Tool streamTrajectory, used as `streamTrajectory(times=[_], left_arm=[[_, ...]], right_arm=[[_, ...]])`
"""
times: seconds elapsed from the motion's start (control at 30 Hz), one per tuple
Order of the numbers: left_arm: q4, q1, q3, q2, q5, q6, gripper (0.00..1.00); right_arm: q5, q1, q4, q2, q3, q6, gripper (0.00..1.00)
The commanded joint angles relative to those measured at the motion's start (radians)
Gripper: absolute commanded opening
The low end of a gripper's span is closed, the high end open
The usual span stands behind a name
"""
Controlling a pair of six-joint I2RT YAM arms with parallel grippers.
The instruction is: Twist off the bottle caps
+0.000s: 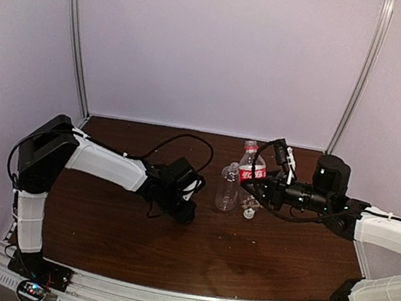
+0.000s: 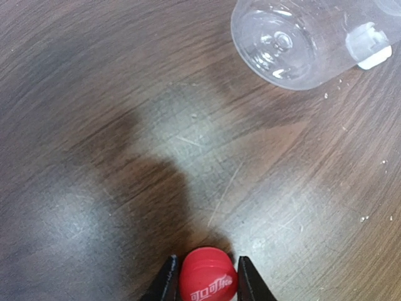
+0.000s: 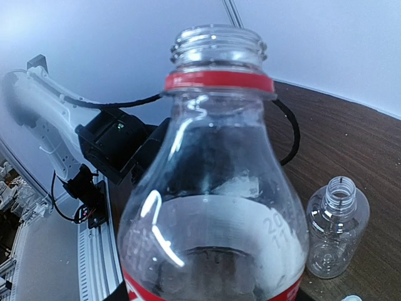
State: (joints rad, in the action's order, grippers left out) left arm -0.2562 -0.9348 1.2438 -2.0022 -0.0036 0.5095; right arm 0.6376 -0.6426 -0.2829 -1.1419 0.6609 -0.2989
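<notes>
Both jaws grip — left on red cap (low over table), right on red-labelled bottle.

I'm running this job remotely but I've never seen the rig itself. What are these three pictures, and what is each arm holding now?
The wide picture comes from a fixed camera above and behind two robot arms bolted to a brown table. The other two come from small cameras on the arms' wrists.

The left gripper hangs low over the table with its jaws shut on the red cap, which is off its bottle. The right gripper holds the labelled bottle upright; its neck is bare, with only the red ring left.

Beside it stands the clear bottle, also open. Its white cap lies on the table nearby.
</notes>
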Motion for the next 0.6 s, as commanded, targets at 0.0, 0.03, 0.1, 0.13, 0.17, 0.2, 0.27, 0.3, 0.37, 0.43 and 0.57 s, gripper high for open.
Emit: streamTrajectory(times=[0.0, 0.03, 0.1, 0.13, 0.17, 0.2, 0.27, 0.3, 0.37, 0.43, 0.57], left_arm=[[-0.006, 0.006, 0.009, -0.02, 0.004, -0.019, 0.35], [-0.006, 0.005, 0.009, -0.015, 0.004, -0.023, 0.41], [-0.006, 0.006, 0.009, 0.005, 0.003, -0.036, 0.53], [-0.008, 0.005, 0.009, 0.019, 0.0, -0.045, 0.59], [-0.01, 0.005, 0.009, 0.035, -0.004, -0.054, 0.63], [-0.013, 0.006, 0.008, 0.054, -0.004, -0.064, 0.66], [-0.019, 0.007, 0.002, 0.115, 0.002, -0.09, 0.73], [-0.019, 0.006, -0.004, 0.144, 0.003, -0.105, 0.76], [-0.023, 0.005, -0.02, 0.218, 0.042, -0.136, 0.81], [-0.022, 0.005, -0.037, 0.299, 0.083, -0.171, 0.85], [0.017, 0.007, -0.061, 0.458, 0.214, -0.217, 0.89]], right_arm=[[-0.026, 0.006, 0.0, 0.016, -0.016, 0.007, 0.23], [-0.024, 0.006, 0.0, 0.012, -0.016, 0.009, 0.23], [-0.017, 0.006, 0.0, 0.004, -0.014, 0.015, 0.24], [-0.012, 0.006, 0.0, 0.0, -0.015, 0.021, 0.23], [-0.008, 0.007, 0.001, -0.002, -0.015, 0.029, 0.23], [0.0, 0.006, 0.002, -0.004, -0.017, 0.04, 0.23], [0.023, 0.006, 0.007, -0.007, -0.02, 0.063, 0.23], [0.041, 0.007, 0.011, -0.007, -0.02, 0.073, 0.24], [0.104, 0.007, 0.023, -0.006, -0.015, 0.097, 0.24], [0.162, 0.006, 0.029, -0.006, -0.011, 0.115, 0.25], [0.273, 0.004, 0.019, -0.012, -0.008, 0.135, 0.29]])
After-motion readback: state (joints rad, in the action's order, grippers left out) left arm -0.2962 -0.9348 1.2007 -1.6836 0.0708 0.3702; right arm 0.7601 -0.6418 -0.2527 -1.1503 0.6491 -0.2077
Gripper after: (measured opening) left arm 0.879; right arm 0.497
